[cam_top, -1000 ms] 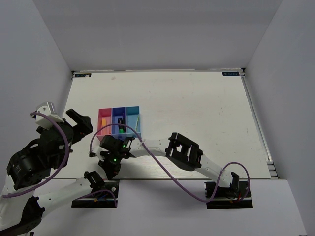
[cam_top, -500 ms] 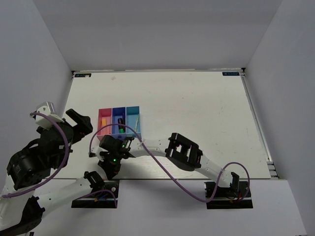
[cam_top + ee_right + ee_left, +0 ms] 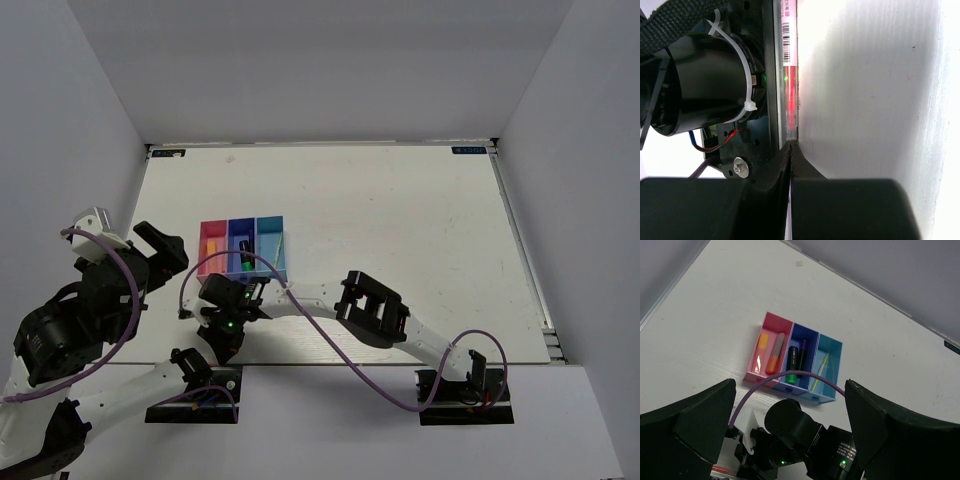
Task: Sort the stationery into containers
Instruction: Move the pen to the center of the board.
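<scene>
Reaching across to about 7 o'clock on the table (image 3: 400, 220), the right arm sets the right gripper (image 3: 790, 146) at the near edge, its two dark fingers pressed together into a narrow seam. Their tips meet the clear end of a red pen (image 3: 790, 75). In the wrist view the pen runs away from them toward 12 o'clock, white and barcoded at its far end. It lies in the crack between the white table edge and a black motor housing (image 3: 705, 85) bound with a white zip tie (image 3: 746, 75). Whether the fingers nip the pen's end I cannot tell. The left gripper (image 3: 789, 387) hangs high over the 9 o'clock side, its fingers spread wide apart. Below it, three joined bins stand in a row at about 8 o'clock on the table. The pink-red bin (image 3: 779, 318), at the 9 o'clock end of the row, holds an orange marker (image 3: 762, 346) and an orange-pink marker (image 3: 775, 355) side by side. The dark blue bin (image 3: 806, 328), in the middle, holds a green marker (image 3: 792, 365) with a black cap and, just beside it toward 3 o'clock, a slim purple marker (image 3: 802, 351). The light blue bin (image 3: 831, 338), at the 3 o'clock end, holds a thin yellow pen (image 3: 822, 369) lying aslant. A purple cable (image 3: 805, 374) arcs across the near ends of the bins in the left wrist view.
</scene>
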Robot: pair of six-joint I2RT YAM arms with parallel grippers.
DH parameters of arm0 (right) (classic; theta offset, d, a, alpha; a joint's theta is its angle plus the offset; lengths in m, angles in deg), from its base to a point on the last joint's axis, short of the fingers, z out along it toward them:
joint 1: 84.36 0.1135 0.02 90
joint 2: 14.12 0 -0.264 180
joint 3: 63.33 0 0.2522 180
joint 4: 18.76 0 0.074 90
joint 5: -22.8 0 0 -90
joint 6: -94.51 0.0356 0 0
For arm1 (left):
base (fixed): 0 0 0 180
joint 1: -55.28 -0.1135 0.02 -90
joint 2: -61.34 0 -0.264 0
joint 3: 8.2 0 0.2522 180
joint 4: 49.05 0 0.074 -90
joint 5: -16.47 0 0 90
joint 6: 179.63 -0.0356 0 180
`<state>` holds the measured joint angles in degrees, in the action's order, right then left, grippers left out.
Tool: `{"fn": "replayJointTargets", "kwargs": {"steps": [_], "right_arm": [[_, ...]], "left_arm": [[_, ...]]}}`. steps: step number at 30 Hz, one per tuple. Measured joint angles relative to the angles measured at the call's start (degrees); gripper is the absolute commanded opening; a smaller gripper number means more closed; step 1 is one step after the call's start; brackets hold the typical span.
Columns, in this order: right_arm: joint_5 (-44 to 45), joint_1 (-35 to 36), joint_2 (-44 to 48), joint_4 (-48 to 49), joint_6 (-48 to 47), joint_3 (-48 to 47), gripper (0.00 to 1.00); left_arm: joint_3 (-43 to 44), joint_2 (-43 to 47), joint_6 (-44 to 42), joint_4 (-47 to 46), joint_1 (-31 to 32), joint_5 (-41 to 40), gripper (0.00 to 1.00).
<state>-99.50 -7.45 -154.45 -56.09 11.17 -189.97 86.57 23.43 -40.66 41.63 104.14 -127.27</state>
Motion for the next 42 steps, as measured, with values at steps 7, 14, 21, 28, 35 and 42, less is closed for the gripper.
{"fn": "replayJointTargets", "kwargs": {"steps": [7, 14, 21, 28, 35, 42], "right_arm": [[0.3, -0.2, -0.2, -1.1, 0.2, -1.0, 0.00], [0.5, -0.7, -0.6, -2.4, 0.4, -2.5, 0.00], [1.5, -1.7, -0.7, -2.9, 0.5, -3.5, 0.00], [2.6, -2.7, -0.7, -2.7, 0.4, -4.5, 0.00], [5.0, -4.0, -0.7, -1.9, -0.2, -7.0, 0.00], [6.3, -5.2, -0.7, 1.7, -1.2, -9.2, 0.00]], "left_arm": [[-0.1, 0.0, 0.0, 0.0, 0.0, 0.0, 1.00], [-0.6, 0.0, 0.0, 0.0, 0.0, 0.0, 1.00], [-0.7, 0.0, 0.1, 0.0, 0.0, 0.0, 1.00], [-0.9, -0.1, 0.2, 0.0, 0.0, 0.1, 1.00], [-0.9, -0.2, 0.5, 0.0, 0.0, 0.2, 1.00], [-0.9, -0.3, 1.0, 0.0, 0.0, 0.3, 1.00]]}}
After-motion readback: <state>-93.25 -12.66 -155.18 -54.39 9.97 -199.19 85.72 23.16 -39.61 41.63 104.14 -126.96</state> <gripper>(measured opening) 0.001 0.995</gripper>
